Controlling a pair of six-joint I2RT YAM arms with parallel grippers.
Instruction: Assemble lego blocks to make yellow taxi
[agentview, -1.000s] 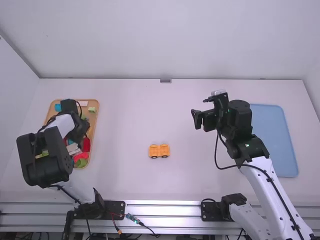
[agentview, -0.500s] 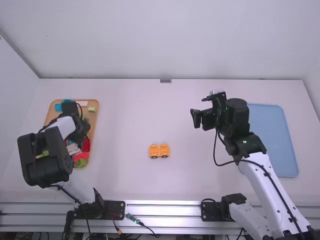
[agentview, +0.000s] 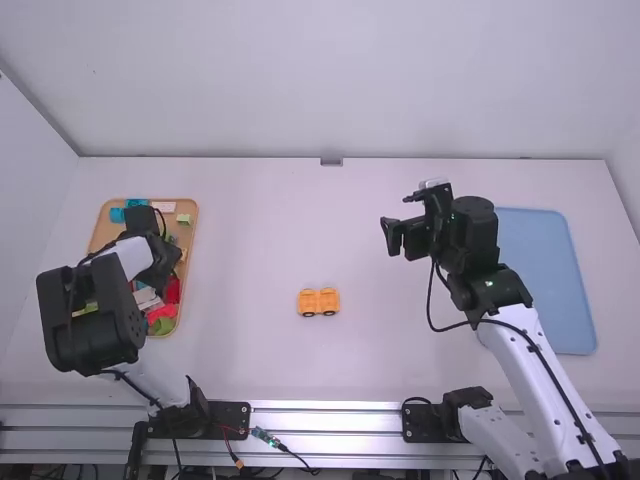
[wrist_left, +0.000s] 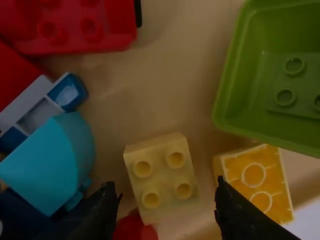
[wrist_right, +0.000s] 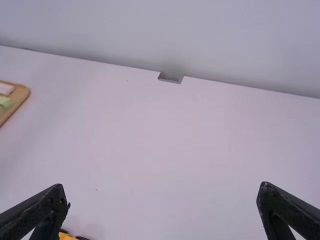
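Left gripper (wrist_left: 166, 186) and right gripper (wrist_right: 162, 190) both open; yellow block (wrist_left: 256, 185) sits so near the pale brick (wrist_left: 163, 180) we might snag it.

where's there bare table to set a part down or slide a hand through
The table is bare between the wooden tray and the yellow wheeled piece, and from that piece to the back wall. Crowded: the wooden tray, with the left claw among mixed blocks.
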